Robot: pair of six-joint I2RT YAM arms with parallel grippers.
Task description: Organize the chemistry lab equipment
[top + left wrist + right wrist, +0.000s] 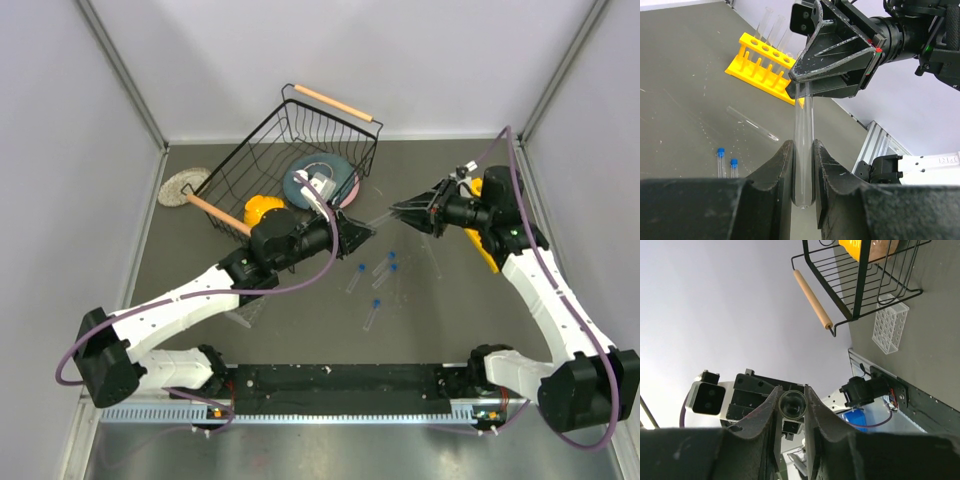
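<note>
Just right of the black wire basket (262,140), I have my left gripper (802,146) and right gripper (791,391) both clamped on one glass tube (804,117), an end each.

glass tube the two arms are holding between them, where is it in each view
Top external: right of centre, the glass tube bridges the left gripper and right gripper.
Left wrist: centre, rising from the bottom up to the right gripper.
Right wrist: lower centre, end-on as a ring.
Shared landmark: the right gripper clamping the tube, in all three views.
</note>
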